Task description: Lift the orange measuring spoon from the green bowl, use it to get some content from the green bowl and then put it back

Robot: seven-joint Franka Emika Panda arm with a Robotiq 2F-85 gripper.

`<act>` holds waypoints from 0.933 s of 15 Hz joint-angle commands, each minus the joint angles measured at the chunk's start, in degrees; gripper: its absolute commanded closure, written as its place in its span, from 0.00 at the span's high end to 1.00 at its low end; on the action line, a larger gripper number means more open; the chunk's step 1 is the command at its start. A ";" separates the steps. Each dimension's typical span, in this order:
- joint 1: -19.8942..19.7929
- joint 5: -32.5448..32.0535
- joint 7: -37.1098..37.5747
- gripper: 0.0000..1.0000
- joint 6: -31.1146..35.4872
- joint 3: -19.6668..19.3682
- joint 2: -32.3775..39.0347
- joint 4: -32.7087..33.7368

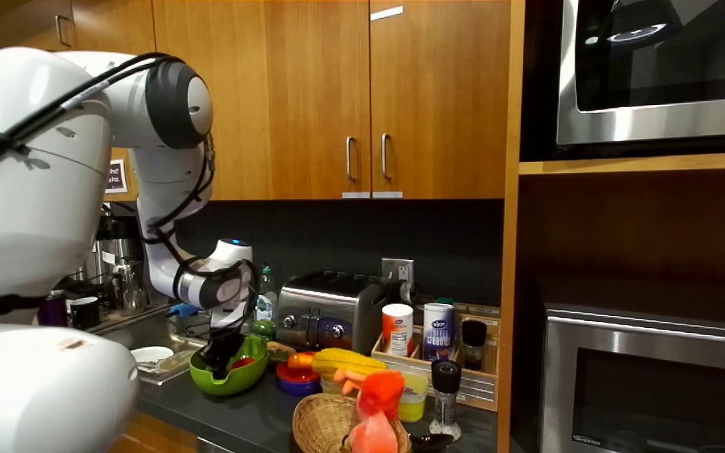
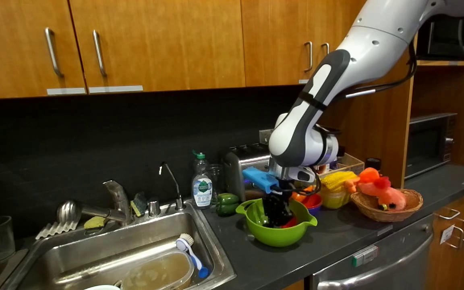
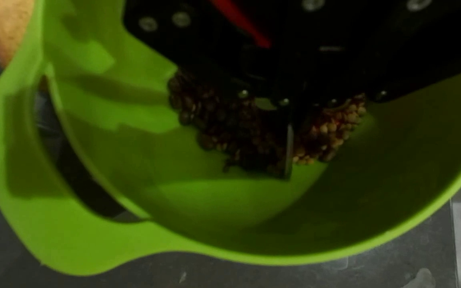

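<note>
The lime-green bowl [image 1: 230, 385] stands on the counter in both exterior views [image 2: 276, 237] and fills most of the wrist view [image 3: 214, 224]. Dark beans [image 3: 214, 116] and pale grains [image 3: 342, 126] lie on its floor. My black gripper [image 1: 219, 372] points down into the bowl [image 2: 278, 224], its tips at the contents in the wrist view [image 3: 288, 168]. The fingers look close together. The orange measuring spoon, reddish here, shows only in part beside the gripper [image 1: 243, 363] [image 2: 291, 222] and behind it [image 3: 240, 20]. Whether it is between the fingertips is hidden.
The toaster [image 1: 317, 314] and a green pepper [image 2: 228, 204] stand behind the bowl. Red and blue bowls [image 1: 299, 380] and the woven basket [image 1: 320, 420] stand to one side, the sink [image 2: 220, 262] on the opposite side. The counter's front edge [image 2: 316, 270] is close.
</note>
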 commanded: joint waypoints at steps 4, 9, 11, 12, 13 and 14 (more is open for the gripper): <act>-0.58 0.05 -0.45 0.58 -3.29 -0.31 -1.68 0.55; -0.49 -0.21 -0.49 0.04 -4.57 -0.55 -1.62 1.46; -0.50 -0.13 -0.57 0.00 -4.72 -0.54 -1.49 1.69; -0.51 -0.13 -0.59 0.00 -4.80 -0.54 -1.46 1.80; -0.52 -0.13 -0.61 0.00 -4.86 -0.54 -1.44 1.88; -0.53 -0.14 -0.64 0.01 -4.89 -0.55 -1.45 1.96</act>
